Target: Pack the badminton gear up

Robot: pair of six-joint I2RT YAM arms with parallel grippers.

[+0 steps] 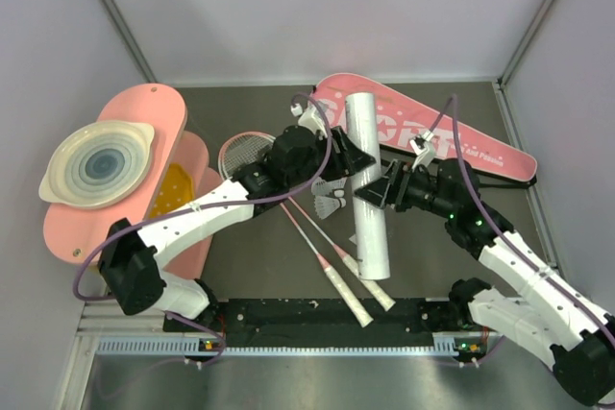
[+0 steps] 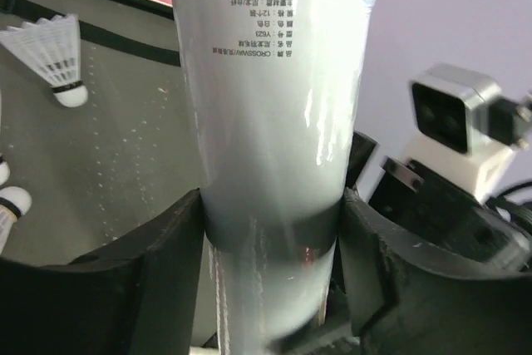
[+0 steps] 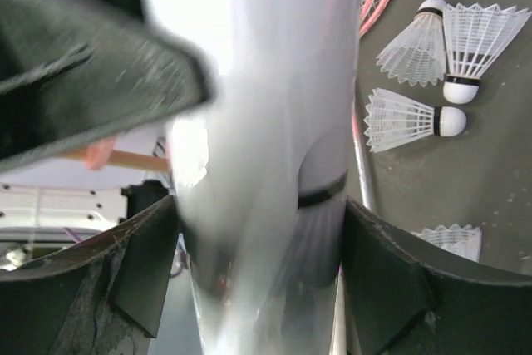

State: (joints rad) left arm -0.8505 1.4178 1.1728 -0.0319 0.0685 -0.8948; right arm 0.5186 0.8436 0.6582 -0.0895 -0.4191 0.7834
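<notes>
The long white tube [image 1: 370, 228] is held in the air front to back across the middle, its far end over the pink "SPORT" bag [image 1: 480, 146]. My left gripper [image 1: 357, 156] is shut on the tube [image 2: 274, 81] from the left; both fingers touch it. My right gripper [image 1: 381, 189] is open around the tube [image 3: 266, 81] from the right, just nearer. Two pink-framed rackets [image 1: 245, 151] lie crossed left of the tube, their white handles [image 1: 341, 285] toward the front. White shuttlecocks [image 1: 332, 201] lie beside the tube; three show in the left wrist view [image 2: 54, 60], several in the right wrist view [image 3: 416, 118].
Pink rounded boards [image 1: 144, 108] with a white ringed dish [image 1: 96, 162] stand at the left, a yellow item [image 1: 173, 184] by them. Grey walls close the back and sides. The arms' base rail [image 1: 317, 319] runs along the front edge.
</notes>
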